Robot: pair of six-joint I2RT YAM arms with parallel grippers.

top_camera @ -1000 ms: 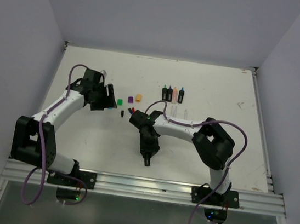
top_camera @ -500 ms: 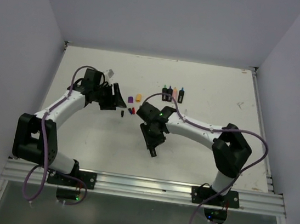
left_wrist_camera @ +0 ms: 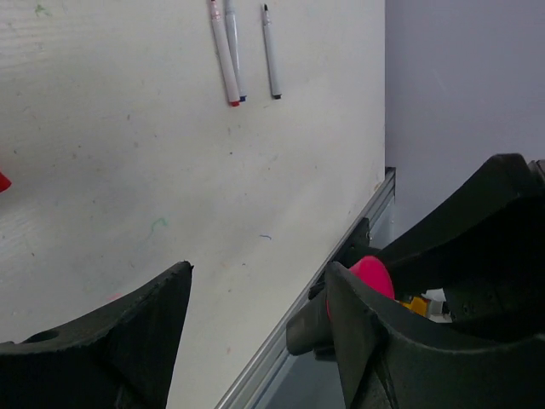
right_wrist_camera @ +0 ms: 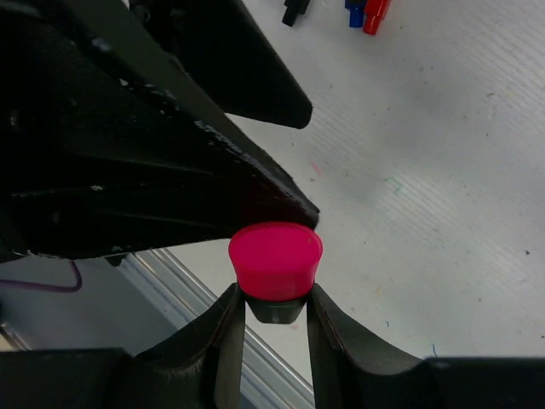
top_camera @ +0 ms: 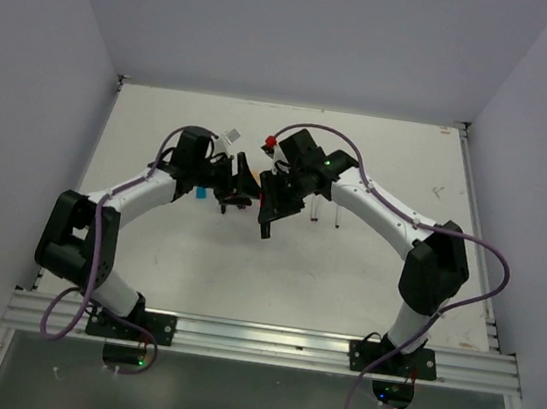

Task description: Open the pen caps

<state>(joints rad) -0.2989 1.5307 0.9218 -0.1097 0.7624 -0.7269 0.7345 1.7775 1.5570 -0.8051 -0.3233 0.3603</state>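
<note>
Right gripper [right_wrist_camera: 274, 298] pinches stubby black highlighter barrel [right_wrist_camera: 274, 313], chunky pink plastic cap [right_wrist_camera: 275, 258] unpulled; left gripper [left_wrist_camera: 260, 274] spread alongside; tiny red plastic cap [right_wrist_camera: 373, 15] already off.

Soft, even light falls from above on the table [top_camera: 365, 277] in the top view, bright without glare. The arms [top_camera: 144, 193] cast only faint, blurred shadows beneath them, and the side walls [top_camera: 27, 81] go a shade dimmer. On the left wrist, the 2 black fingers [left_wrist_camera: 111, 349] close to the lens are soft and nearly featureless (underexposed), while the 3 thin pens [left_wrist_camera: 228, 51] farther off stay sharp. On the right wrist, the pink cap [right_wrist_camera: 275, 258] is saturated and crisp; the highlighter [right_wrist_camera: 274, 308] barrel beneath it sinks into black.
</note>
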